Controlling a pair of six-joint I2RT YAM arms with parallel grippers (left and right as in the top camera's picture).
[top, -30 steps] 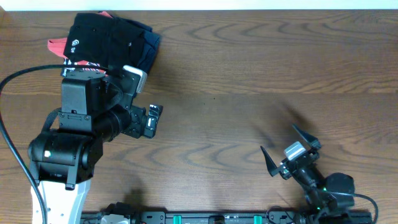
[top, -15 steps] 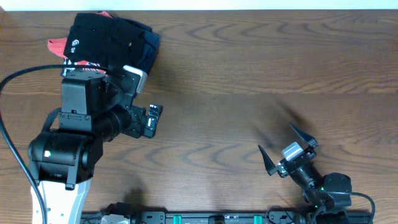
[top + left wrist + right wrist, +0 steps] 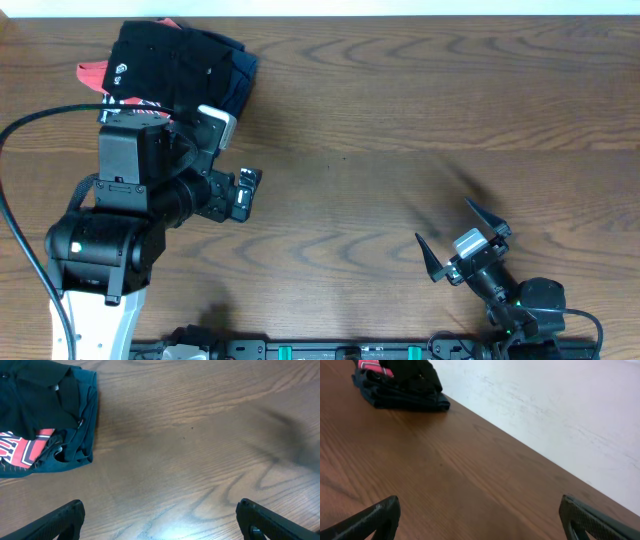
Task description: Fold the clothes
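**Both pincers spread and holding nothing, folded pile lying far from them**

The left pincer (image 3: 252, 192) is hovering over the bare wooden table (image 3: 400, 120) with its 2 fingers (image 3: 60, 520) standing wide apart and nothing lying between them. In its wrist view the black T-shirt (image 3: 30, 395) is lying ahead of the pincer and off to its left side, well apart from both fingertips. The shirt is sitting folded on top of a small pile, and a small white logo mark (image 3: 119, 70) is showing on its upper face. Under it, the red T-shirt (image 3: 22, 450) is peeking out with white lettering on the pile's side nearest this pincer, and the navy garment (image 3: 80, 435) is forming the pile's edge closest to the pincer's centre line. A black cable (image 3: 30, 125) is looping away behind the left arm.

The right pincer (image 3: 443, 219) is also gaping, its 2 dark fingers (image 3: 375, 520) spreading to either side of its wrist view and gripping nothing. From it, the pile is lying far ahead and to the left, with the black shirt on top and the navy layer underneath, near the table's far edge. Beyond that edge a pale surface (image 3: 560, 410) is showing.
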